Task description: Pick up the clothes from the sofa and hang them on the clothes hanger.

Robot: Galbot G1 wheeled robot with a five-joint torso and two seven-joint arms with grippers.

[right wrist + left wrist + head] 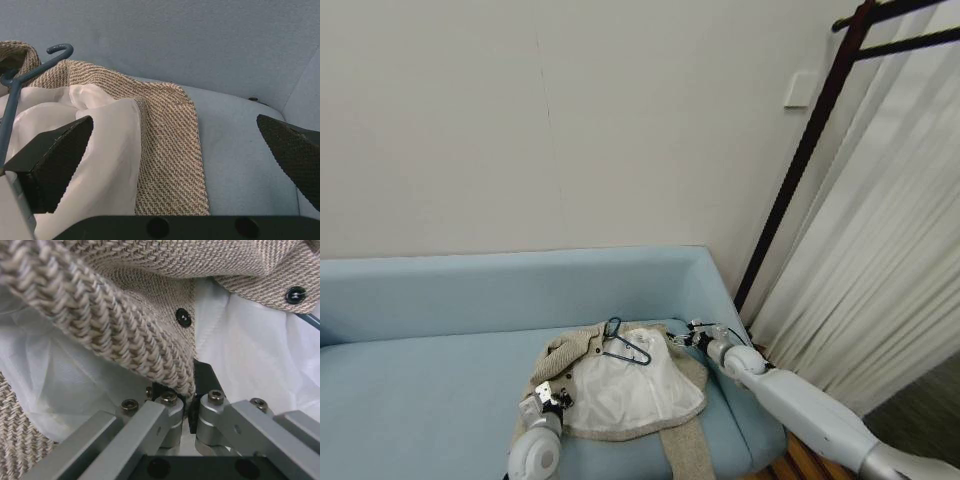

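Currently: blue sofa (440, 400) holds a tweed jacket (630, 392), lining up, toward the seat's right end. Blue hanger (625, 346) lies on its collar. Left tool (558, 392) clamped on the jacket's edge; right tool (680, 338) spread wide beside its right side.

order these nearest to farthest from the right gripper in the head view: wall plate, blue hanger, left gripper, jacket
From the right gripper, at the sofa's right end:
1. jacket, its edge right beside the gripper.
2. blue hanger, on the jacket, farther left.
3. left gripper, at the jacket's near-left edge.
4. wall plate, high on the wall.
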